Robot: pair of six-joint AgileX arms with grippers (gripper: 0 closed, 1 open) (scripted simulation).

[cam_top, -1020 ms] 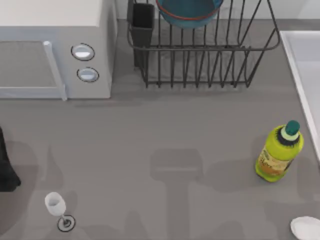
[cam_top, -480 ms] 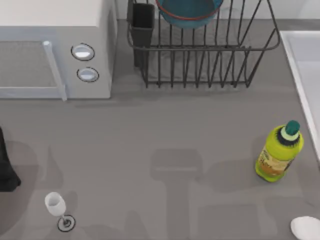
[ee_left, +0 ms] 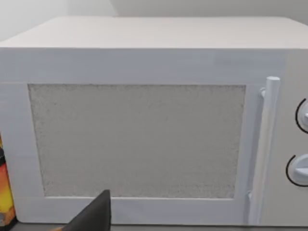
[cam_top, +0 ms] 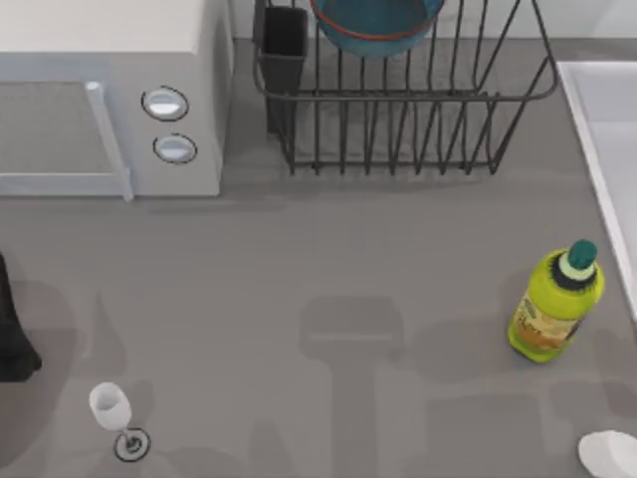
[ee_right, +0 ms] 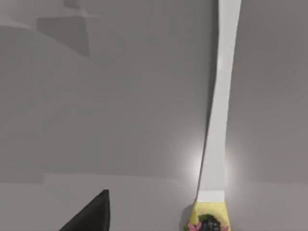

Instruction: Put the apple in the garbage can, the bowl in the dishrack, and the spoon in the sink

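Your right gripper [ee_right: 91,215] is showing as a dark wedge at the lower left of the right wrist view, and you cannot tell whether it is open, closed or carrying anything. It is looking down at the long white handle of the spoon on the grey counter, with the handle's yellow, flower-patterned end peeking in at the bottom edge.

In the top view, the small white plastic spoon [cam_top: 609,453] is lying at the lower right corner. Just its rounded end is inside the frame, so you cannot read its long axis. The sink [cam_top: 587,129] is running up the right edge, above the bottle [cam_top: 553,307], so the spoon probably needs carrying up the frame past that bottle. By my reading, your right arm is the nearer one for this.

The large teal-blue bowl with a reddish-brown rim [cam_top: 373,25] is already sitting in the dark wire dishrack [cam_top: 398,129].

Your left gripper [ee_left: 91,215] is facing the white microwave [ee_left: 139,139], its state unreadable.
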